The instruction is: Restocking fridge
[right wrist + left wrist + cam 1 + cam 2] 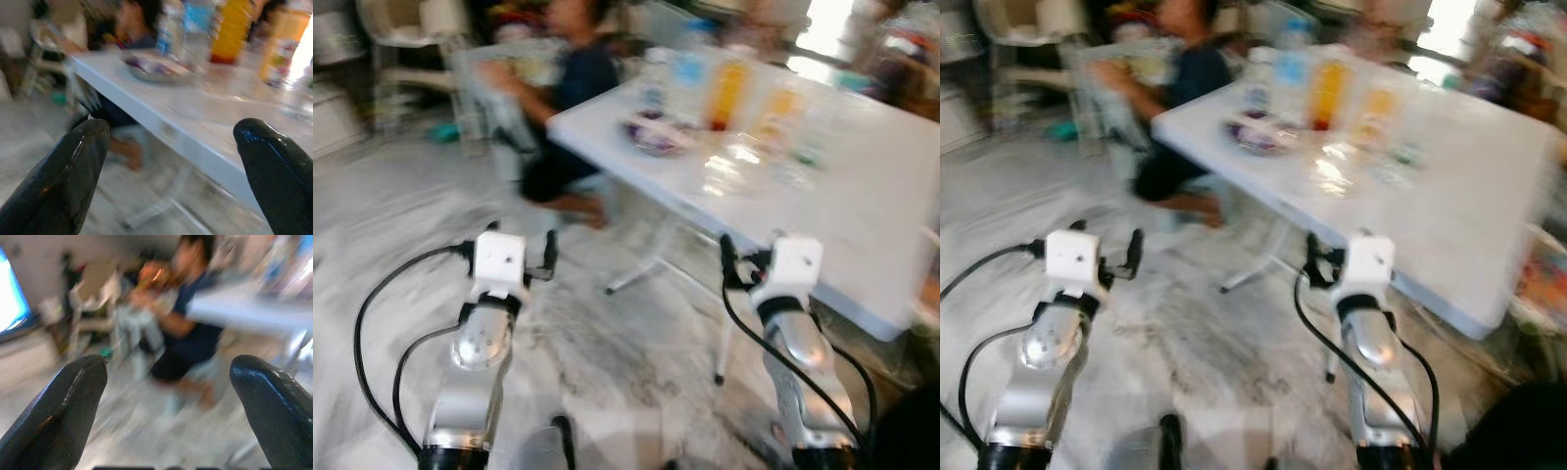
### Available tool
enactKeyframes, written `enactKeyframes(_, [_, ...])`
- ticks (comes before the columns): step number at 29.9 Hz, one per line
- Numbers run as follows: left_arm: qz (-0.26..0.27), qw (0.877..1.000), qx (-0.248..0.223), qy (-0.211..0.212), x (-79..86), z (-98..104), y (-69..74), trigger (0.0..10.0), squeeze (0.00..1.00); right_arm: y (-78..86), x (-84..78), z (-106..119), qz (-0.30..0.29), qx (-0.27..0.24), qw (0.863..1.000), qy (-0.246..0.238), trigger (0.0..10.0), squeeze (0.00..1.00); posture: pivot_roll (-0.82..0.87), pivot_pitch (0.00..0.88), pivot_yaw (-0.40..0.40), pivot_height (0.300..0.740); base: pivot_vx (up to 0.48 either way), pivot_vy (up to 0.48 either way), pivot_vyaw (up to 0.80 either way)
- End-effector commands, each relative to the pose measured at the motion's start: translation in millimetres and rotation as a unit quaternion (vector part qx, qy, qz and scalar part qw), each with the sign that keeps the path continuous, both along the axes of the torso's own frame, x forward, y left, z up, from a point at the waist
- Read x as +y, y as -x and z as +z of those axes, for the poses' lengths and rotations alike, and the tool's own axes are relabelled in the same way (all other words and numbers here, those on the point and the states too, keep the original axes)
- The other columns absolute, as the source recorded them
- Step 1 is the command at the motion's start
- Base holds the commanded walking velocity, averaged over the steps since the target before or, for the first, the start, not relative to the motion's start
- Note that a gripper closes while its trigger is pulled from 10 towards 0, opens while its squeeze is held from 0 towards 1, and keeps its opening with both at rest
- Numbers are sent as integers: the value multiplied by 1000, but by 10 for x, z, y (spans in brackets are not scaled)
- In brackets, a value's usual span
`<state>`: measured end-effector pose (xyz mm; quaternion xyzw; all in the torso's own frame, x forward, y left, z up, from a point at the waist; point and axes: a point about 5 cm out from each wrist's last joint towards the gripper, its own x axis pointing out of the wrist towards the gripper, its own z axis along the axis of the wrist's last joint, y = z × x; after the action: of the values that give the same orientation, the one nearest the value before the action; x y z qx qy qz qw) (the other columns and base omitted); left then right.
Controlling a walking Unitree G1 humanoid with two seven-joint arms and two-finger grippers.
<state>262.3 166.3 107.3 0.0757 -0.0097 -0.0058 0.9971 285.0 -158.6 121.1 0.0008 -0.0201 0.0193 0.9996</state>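
The picture is blurred by motion. A white folding table (862, 196) stands ahead on the right. On it are an orange juice bottle (728, 95), a clear bottle with a blue label (688, 70), a yellowish bottle (780, 110) and a shallow dish (656, 135). My left gripper (168, 377) is held out over the floor at about table height, open and holding nothing. My right gripper (171, 142) is open too, just short of the table's near edge and about level with its top. Both silver arms reach forward side by side.
A person in a dark shirt (576, 83) sits low at the table's far left corner, handling something pale. Table legs (651, 264) stand on the marble floor (607, 343). White chairs and clutter (401, 39) line the back left.
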Motion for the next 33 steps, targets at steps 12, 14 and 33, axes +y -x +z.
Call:
enactKeyframes(12, [-13,1000,-10,-1,-57,73,-70,10000,0,28,-36,-30,-8,7,1000,3,10000,0,-3,52,-29,740,0,0,0])
enactKeyframes(14, [-13,1000,-10,-1,-57,73,-70,10000,0,28,-36,-30,-8,7,1000,3,10000,0,-3,52,-29,740,0,0,0])
enactKeyframes(33, [-13,1000,-10,-1,-57,73,-70,10000,0,28,-36,-30,-8,7,1000,3,10000,0,-3,52,-29,740,0,0,0])
